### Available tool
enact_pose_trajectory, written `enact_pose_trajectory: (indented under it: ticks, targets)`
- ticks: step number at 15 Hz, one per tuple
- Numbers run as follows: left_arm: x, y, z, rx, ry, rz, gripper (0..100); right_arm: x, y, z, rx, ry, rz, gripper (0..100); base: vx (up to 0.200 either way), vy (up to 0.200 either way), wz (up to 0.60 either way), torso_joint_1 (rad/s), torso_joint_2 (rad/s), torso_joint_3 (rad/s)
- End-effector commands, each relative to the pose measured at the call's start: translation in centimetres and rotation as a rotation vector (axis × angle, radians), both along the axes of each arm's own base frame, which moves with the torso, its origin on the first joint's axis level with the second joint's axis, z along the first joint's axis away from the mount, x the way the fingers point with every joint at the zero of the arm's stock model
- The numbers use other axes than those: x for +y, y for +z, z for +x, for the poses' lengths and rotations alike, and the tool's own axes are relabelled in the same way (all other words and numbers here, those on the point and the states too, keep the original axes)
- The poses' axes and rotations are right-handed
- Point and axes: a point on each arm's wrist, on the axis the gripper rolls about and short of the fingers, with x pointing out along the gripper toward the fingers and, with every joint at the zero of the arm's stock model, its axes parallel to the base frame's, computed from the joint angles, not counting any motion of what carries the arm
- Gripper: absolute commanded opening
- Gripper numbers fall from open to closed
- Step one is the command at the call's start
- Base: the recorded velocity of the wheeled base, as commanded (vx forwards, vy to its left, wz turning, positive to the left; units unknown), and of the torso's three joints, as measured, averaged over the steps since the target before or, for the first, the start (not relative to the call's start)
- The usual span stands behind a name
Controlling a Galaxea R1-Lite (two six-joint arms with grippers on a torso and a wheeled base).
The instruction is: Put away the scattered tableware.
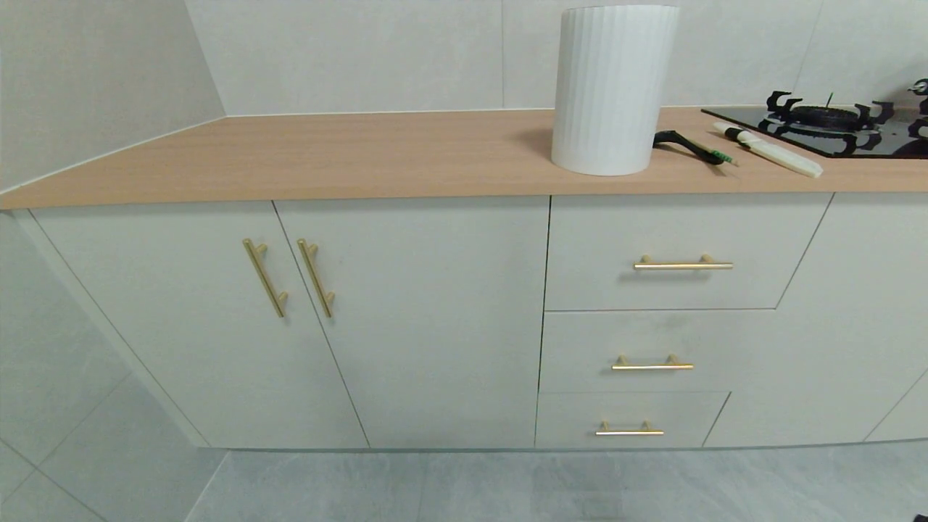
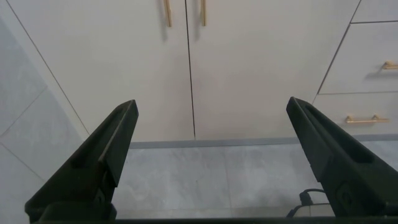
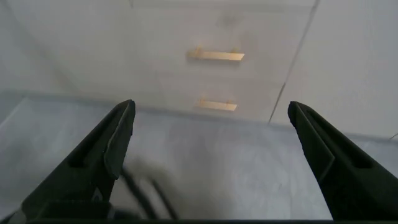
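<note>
Two utensils, a black-handled tool [image 1: 689,143] and a white knife [image 1: 772,150], lie beside the tall white ribbed holder [image 1: 612,90]; left gripper [image 2: 211,106] and right gripper [image 3: 211,106] gape wide.

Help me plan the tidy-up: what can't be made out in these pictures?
Head view: inside of the white ribbed container, hidden by its own wall.
Head view: one end of the black-handled tool, behind the container.
Head view: the white utensil, too small to identify.
Head view: the stove, cut off by the right edge.
Head view: inside the drawers, behind closed fronts.
</note>
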Motion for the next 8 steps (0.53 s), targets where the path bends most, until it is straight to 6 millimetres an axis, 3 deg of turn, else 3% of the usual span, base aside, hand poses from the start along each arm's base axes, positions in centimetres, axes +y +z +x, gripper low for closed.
enact_pose_trajectory:
  ticks: [1,4,8]
  targets:
    - [0.0,0.0,0.0,0.000,-0.001,0.000,100,1.1,1.7,6.7,0.256,0.056,-0.023,100,0.000,0.000,0.00,0.000,0.00,0.000]
    - [0.0,0.0,0.0,0.000,-0.001,0.000,100,1.8,1.0,12.3,0.364,0.056,-0.035,100,0.000,0.000,0.00,0.000,0.00,0.000]
    - [0.0,0.0,0.0,0.000,-0.001,0.000,100,2.9,-3.3,20.6,0.352,0.042,-0.037,100,0.000,0.000,0.00,0.000,0.00,0.000]
